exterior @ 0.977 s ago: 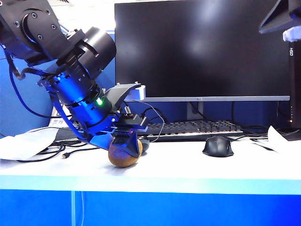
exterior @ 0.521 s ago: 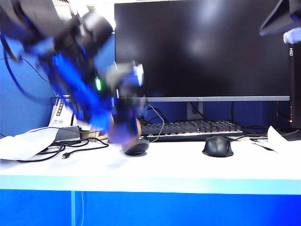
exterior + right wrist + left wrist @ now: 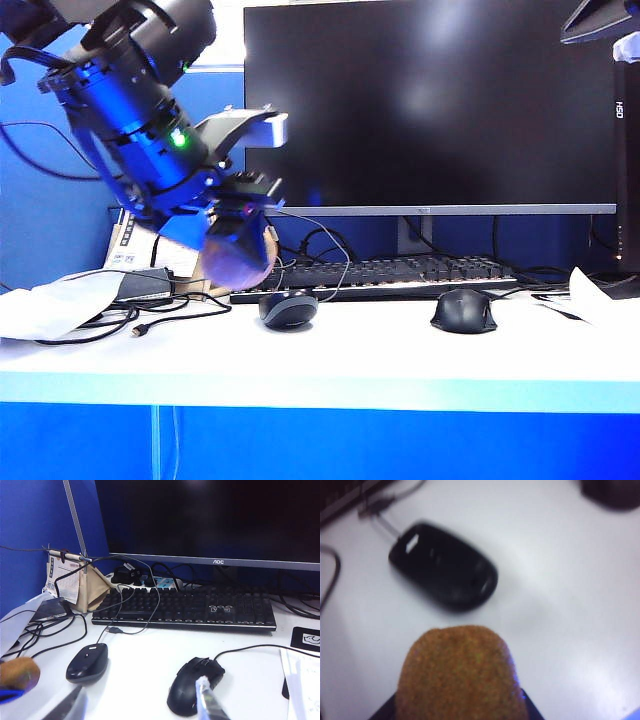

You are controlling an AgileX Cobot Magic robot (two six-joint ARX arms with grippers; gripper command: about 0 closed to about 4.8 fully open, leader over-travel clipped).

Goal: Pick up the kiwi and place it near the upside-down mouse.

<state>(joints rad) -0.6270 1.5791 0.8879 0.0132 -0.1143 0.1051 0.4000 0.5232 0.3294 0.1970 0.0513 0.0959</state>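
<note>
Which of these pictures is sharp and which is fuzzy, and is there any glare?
Exterior view: sharp, with soft reflections on the dark monitor. Left wrist view: blurry throughout, the kiwi held in the left end effector and the upside-down mouse both soft. Right wrist view: crisp on the keyboard; the right end effector close to the lens is smeared.

The white table (image 3: 380, 365) bears a black keyboard (image 3: 400, 272) before the monitor stand (image 3: 412, 238). The upside-down mouse (image 3: 288, 309), an upright black mouse (image 3: 464, 311), cables (image 3: 150, 318) and papers (image 3: 55, 303) also lie there.

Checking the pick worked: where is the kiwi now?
Exterior view, left side: the kiwi hangs in the left gripper, lifted off the table, just above-left of the upside-down mouse.
</note>
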